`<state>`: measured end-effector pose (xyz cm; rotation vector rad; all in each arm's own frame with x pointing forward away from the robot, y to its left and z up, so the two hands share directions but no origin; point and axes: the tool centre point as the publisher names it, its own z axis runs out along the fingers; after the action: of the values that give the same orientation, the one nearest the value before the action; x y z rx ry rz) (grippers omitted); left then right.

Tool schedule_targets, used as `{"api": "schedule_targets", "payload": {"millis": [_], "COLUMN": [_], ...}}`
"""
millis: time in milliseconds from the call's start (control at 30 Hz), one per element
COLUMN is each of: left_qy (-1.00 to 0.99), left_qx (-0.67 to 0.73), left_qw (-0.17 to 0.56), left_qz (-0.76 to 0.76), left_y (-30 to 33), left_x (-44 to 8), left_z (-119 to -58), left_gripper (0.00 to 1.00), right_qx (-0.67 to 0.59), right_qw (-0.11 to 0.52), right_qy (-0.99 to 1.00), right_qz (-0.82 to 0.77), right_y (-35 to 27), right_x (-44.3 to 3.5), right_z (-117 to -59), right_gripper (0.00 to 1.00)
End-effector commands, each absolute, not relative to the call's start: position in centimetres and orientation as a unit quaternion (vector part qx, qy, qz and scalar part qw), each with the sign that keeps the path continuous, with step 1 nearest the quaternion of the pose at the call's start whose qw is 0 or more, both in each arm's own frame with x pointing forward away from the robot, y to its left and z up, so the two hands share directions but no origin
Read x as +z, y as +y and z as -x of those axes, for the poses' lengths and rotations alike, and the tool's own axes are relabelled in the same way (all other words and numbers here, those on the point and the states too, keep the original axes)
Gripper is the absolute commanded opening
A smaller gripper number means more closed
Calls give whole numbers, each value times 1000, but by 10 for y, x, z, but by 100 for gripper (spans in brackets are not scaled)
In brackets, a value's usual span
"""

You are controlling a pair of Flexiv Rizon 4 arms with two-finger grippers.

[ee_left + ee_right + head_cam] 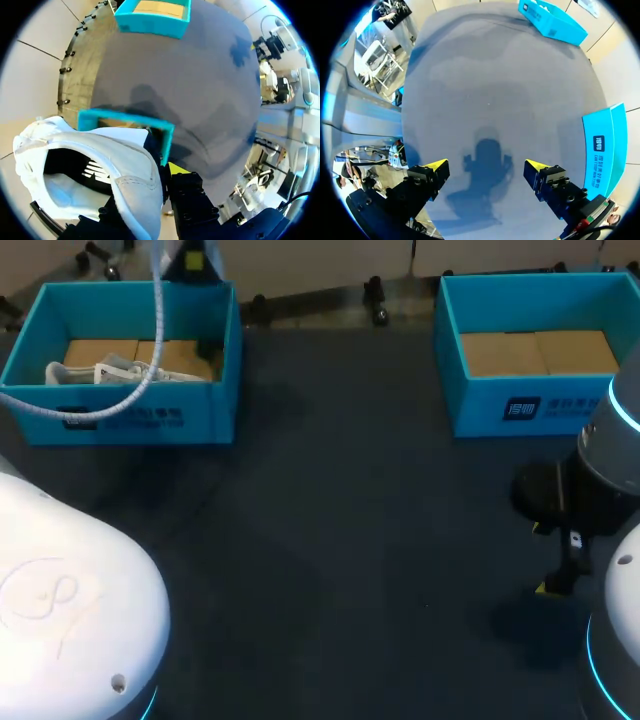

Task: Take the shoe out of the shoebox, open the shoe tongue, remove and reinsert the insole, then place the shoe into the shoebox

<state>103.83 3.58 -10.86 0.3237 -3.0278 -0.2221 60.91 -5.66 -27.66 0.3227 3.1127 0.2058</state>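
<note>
The dark table [350, 540] carries two blue boxes. The one that matters is the left shoebox [130, 420], at the far left. The white shoe [125, 165] is already lifted out of this box, and in the head view another shoe, left in the box, shows just above the near wall. Its long axis seems to run left to right, along the box's long side. The left gripper [155, 185] holds the white shoe high over the table and is closed on the rim of its opening. One yellow tip shows outside the rim and the other is hidden by the shoe. The right gripper [485, 165] hangs over bare table at the near right, well apart from the shoe, with its fingers wide and nothing between them. The left arm has already lifted the shoe up over the wall, probably to carry it toward the middle of the table.
</note>
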Motion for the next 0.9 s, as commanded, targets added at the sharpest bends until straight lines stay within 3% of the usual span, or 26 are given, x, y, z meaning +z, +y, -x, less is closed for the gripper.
{"api": "schedule_targets", "payload": {"millis": [33, 500, 900], "left_qy": [-990, -990, -987], "left_qx": [-67, -67, -31], "left_qw": [66, 66, 50], "left_qz": [-109, -109, -150], "left_y": [45, 45, 136], "left_x": [-106, -106, -104], "left_z": [-1060, -1060, -1133], "left_gripper": [0, 0, 0], "right_qx": [66, 66, 66], "right_qw": [5, 5, 5], "right_qy": [992, 992, 992], "right_qz": [-103, -103, -103], "right_y": [-57, -57, -57], "right_x": [-278, -278, -278], "right_z": [-607, -607, -607], "right_gripper": [100, 100, 100]}}
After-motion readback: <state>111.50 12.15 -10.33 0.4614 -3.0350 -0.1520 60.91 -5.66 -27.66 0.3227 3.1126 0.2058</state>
